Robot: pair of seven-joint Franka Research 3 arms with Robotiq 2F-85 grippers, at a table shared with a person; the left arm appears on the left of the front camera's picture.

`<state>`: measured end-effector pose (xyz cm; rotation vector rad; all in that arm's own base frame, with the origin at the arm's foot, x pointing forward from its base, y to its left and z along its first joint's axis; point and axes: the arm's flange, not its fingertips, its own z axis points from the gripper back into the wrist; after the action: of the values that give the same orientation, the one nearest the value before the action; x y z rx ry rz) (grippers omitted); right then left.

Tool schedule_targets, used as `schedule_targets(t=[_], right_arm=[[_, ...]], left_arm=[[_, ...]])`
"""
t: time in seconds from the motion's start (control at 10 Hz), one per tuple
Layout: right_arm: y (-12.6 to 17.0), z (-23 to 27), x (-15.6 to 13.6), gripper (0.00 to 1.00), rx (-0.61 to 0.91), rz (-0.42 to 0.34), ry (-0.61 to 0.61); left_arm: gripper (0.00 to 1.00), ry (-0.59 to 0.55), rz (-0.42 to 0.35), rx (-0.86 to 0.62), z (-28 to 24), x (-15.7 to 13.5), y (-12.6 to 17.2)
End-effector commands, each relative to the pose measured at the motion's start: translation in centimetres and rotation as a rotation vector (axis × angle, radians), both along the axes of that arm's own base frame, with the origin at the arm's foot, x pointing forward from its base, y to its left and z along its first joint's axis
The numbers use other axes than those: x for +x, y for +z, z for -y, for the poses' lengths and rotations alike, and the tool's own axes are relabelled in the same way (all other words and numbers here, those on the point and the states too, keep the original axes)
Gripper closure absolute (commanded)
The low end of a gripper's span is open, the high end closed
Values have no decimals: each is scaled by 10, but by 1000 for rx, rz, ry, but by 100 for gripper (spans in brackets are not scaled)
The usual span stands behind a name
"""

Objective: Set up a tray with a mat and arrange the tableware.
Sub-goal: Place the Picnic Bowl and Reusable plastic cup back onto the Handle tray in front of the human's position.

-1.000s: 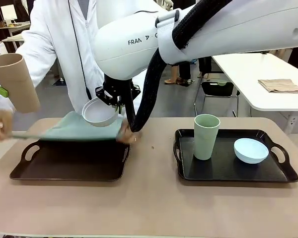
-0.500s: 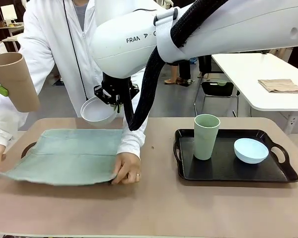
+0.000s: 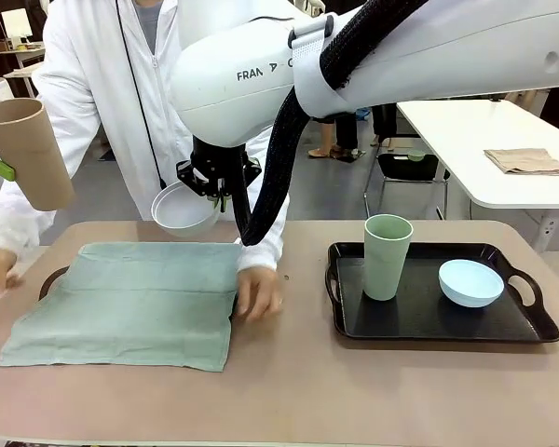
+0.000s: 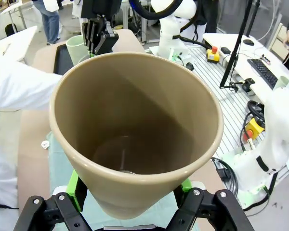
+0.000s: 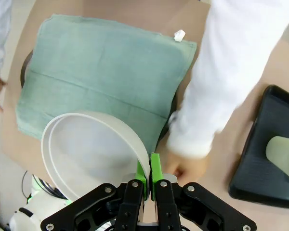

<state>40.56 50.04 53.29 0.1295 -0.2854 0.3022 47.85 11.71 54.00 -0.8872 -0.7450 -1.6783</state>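
My left gripper [image 4: 130, 187] holds the tan cup [image 4: 135, 134] upright in the air at the table's left edge, its green pads [image 4: 76, 186] pressed on the cup's sides; the tan cup [image 3: 28, 154] hangs high at the far left. My right gripper [image 5: 149, 175] is shut on the rim of the white bowl [image 5: 89, 154], held above the back of the left tray [image 3: 51, 279]. A green mat [image 3: 121, 303] lies flat over that tray. The person's hands [image 3: 258, 291] are off the mat, moving clear on either side of it. The sage green cup [image 3: 387, 256] and pale blue bowl [image 3: 470, 282] stand on the right tray [image 3: 536, 326].
The person in a white coat [image 3: 93, 93] leans over the table's far side, a sleeve [image 5: 231, 72] reaching across beside the mat [image 5: 106, 77]. Another white table [image 3: 484, 140] with a folded cloth stands behind on the right. Bare tabletop runs along the front edge [image 3: 289, 400].
The person has lowered the mat from the air onto the left tray and spread it flat, then let go of it and drew both hands away. Both arms have stayed still.
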Motion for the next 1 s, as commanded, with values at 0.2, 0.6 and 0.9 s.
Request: schedule_targets(t=[0.2,0.6,0.9], right_arm=[[0,-1,-1,100,-12,8,-4],[0,-1,-1,100,-12,8,-4],[0,-1,-1,100,-12,8,-4]], left_arm=[[100,-11,13,-4,0,-1,5],[100,-11,13,-4,0,-1,5],[100,-11,13,-4,0,-1,5]])
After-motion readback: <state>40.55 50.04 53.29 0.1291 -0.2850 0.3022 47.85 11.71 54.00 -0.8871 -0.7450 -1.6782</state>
